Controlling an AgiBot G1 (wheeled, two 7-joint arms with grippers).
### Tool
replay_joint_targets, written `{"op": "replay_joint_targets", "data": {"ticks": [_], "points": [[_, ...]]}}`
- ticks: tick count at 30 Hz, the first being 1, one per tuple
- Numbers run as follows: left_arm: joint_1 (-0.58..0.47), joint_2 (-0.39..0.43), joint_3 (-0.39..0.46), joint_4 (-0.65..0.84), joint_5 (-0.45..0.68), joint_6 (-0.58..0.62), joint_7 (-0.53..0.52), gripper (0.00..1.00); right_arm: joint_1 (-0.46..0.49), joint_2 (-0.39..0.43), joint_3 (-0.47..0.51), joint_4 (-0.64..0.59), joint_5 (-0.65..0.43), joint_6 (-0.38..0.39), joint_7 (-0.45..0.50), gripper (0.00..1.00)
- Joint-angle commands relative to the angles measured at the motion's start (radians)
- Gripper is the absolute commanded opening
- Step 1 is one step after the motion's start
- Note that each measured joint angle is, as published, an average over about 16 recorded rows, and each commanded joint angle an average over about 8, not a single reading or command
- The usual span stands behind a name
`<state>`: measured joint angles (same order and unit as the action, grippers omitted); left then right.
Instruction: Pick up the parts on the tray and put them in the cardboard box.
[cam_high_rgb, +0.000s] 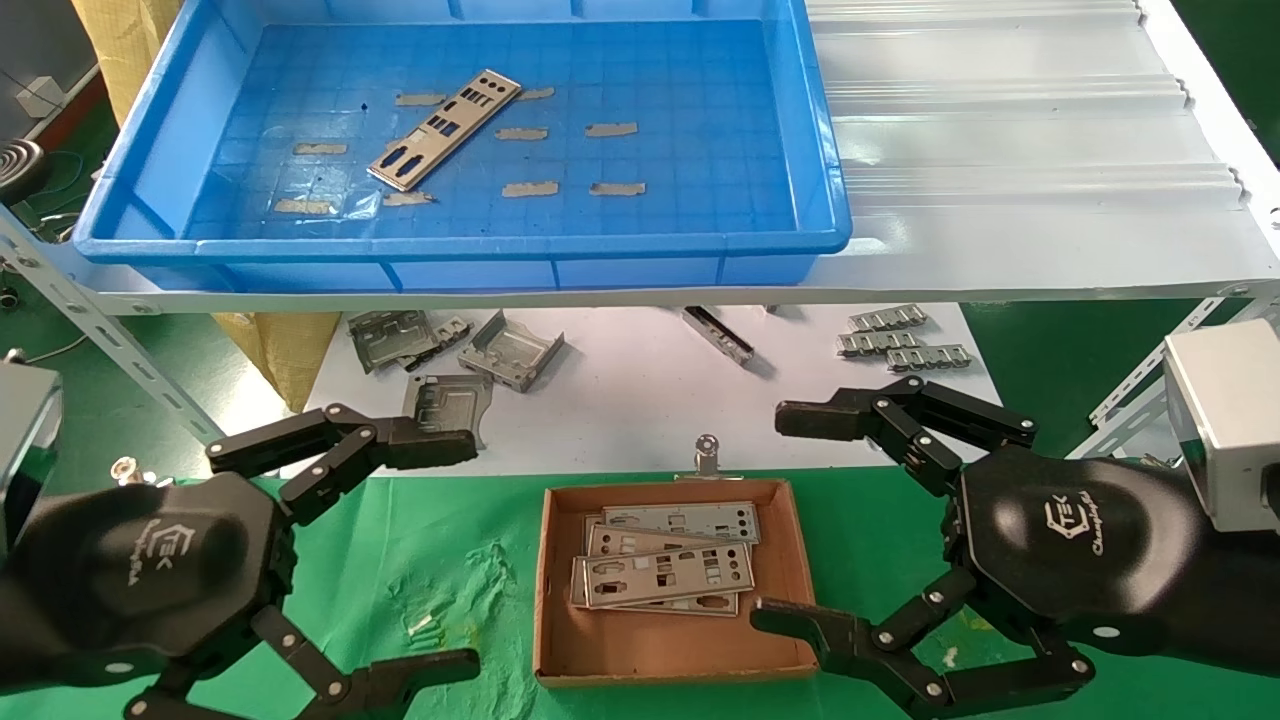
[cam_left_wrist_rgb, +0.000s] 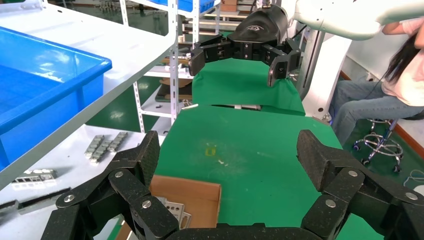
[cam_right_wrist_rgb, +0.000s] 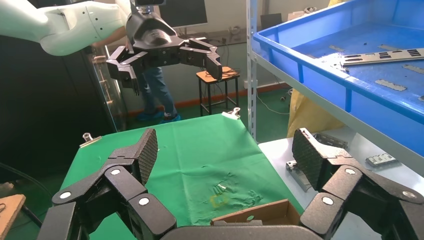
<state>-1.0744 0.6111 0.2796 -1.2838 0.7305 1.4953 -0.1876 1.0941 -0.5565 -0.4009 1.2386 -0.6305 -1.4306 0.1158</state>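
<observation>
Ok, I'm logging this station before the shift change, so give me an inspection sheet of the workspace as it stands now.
Surface: green cloth in front, white lower shelf behind it, upper white shelf carrying the tray.
Tray: one part left, lying flat and diagonal among beige tape patches.
Cardboard box: several parts stacked flat inside.
Clutter: bent grey brackets and ridged connector strips on the lower shelf; binder clip at the box's far edge.
Left tool: open, empty, left of the box.
Right tool: open, empty, right of the box.
Cables: some at the far left.
Surroundings: seated person, stool.
</observation>
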Motion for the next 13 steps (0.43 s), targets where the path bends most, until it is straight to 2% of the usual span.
{"op": "replay_joint_targets", "data": {"ticks": [1, 13], "points": [[0.0, 0.0, 0.0, 0.0, 0.0, 0.0, 0.0, 1.0, 0.0, 0.0, 0.0, 0.0, 0.0, 0.0, 0.0, 1.0], [0.0, 0.0, 0.0, 0.0, 0.0, 0.0, 0.0, 1.0, 0.0, 0.0, 0.0, 0.0, 0.0, 0.0, 0.0, 1.0]]}}
